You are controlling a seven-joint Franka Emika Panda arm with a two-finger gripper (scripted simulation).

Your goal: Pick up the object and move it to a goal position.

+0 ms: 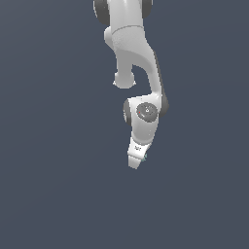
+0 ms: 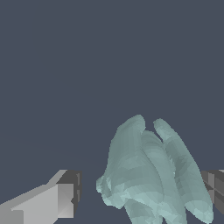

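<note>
The object [image 2: 148, 175] is a pale teal-green lumpy blob with ridged lobes. In the wrist view it fills the space between my two fingers. My gripper [image 2: 140, 190] is open around it: the white and grey finger [image 2: 63, 197] stands a small gap away from the blob, and the other finger [image 2: 214, 186] is at the blob's edge. In the exterior view the white gripper [image 1: 137, 163] points down from the arm, and only a tiny teal speck of the object [image 1: 144, 156] shows beside it. Whether the object rests on the surface cannot be told.
The white arm [image 1: 136, 53] reaches down from the top of the exterior view. Around it there is only a plain dark blue-grey surface [image 1: 48, 170].
</note>
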